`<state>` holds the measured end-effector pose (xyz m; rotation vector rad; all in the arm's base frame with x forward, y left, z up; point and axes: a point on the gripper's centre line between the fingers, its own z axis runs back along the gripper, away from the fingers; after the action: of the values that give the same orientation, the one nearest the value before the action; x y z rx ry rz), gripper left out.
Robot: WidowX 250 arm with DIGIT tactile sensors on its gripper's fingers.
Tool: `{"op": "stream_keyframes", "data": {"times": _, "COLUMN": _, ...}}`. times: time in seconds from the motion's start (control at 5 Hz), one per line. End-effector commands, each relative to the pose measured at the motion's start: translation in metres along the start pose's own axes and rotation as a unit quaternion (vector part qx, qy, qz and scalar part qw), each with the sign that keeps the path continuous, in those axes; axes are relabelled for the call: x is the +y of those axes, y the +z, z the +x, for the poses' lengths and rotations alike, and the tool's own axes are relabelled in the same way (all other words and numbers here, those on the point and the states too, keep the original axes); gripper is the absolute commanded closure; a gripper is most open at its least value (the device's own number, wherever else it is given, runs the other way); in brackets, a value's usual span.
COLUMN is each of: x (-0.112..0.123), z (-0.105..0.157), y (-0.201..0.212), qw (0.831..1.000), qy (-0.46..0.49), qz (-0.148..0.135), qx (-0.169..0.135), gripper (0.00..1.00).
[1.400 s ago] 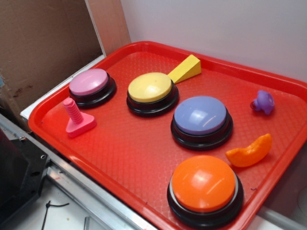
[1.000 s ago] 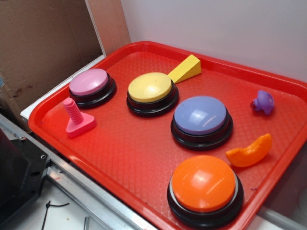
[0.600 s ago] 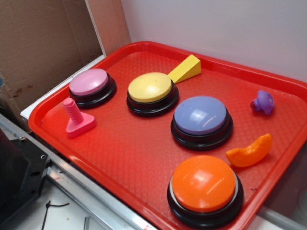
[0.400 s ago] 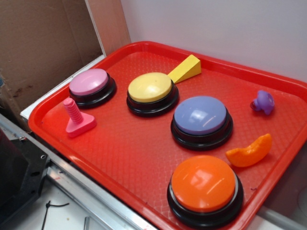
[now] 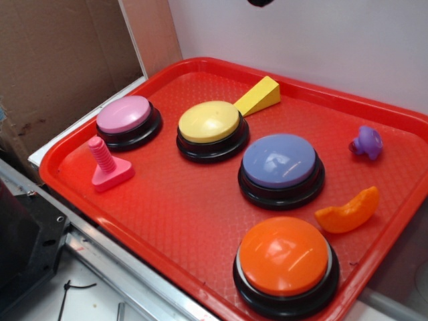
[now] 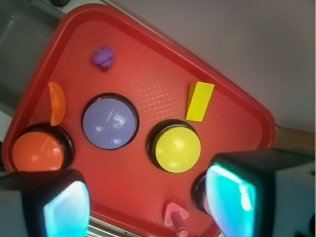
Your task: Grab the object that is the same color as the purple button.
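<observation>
Wrist view alone shows the tool [image 6: 148,197] spread — object [image 5: 367,142] lies untouched.

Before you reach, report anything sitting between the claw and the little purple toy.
Nothing visible blocks it. The claw hangs open high above the tray; the purple toy lies alone near the rim, apart from the purple button and orange crescent.

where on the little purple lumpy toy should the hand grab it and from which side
Probably from straight above, closing on the rounded main body of the small purple lumpy plastic toy rather than its stubby protrusion. It lies alone near the far corner of the red plastic tray, apart from the large lavender domed button and the orange crescent piece, so nothing crowds it. The hand is open.
</observation>
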<state>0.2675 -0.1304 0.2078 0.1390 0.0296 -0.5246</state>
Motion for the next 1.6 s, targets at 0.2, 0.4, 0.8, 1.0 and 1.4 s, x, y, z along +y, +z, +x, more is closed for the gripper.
{"op": "stream_keyframes", "data": {"times": 0.2, "x": -0.013, "z": 0.028, "y": -0.009, "qw": 0.998, "qy": -0.05, "qz": -0.002, "qx": -0.038, "gripper": 0.0}}
{"op": "stream_keyframes", "data": {"times": 0.4, "x": -0.026, "z": 0.07, "y": -0.042, "qw": 0.99, "qy": -0.134, "qz": -0.021, "qx": -0.029, "gripper": 0.0}}
{"op": "stream_keyframes", "data": {"times": 0.8, "x": -0.024, "z": 0.106, "y": -0.066, "qw": 0.985, "qy": -0.173, "qz": -0.006, "qx": -0.015, "gripper": 0.0}}
{"op": "stream_keyframes", "data": {"times": 1.0, "x": -0.027, "z": 0.107, "y": -0.093, "qw": 0.981, "qy": -0.187, "qz": -0.043, "qx": 0.004, "gripper": 0.0}}
{"op": "stream_keyframes", "data": {"times": 1.4, "x": -0.035, "z": 0.101, "y": -0.125, "qw": 0.962, "qy": -0.243, "qz": -0.12, "qx": 0.016, "gripper": 0.0}}
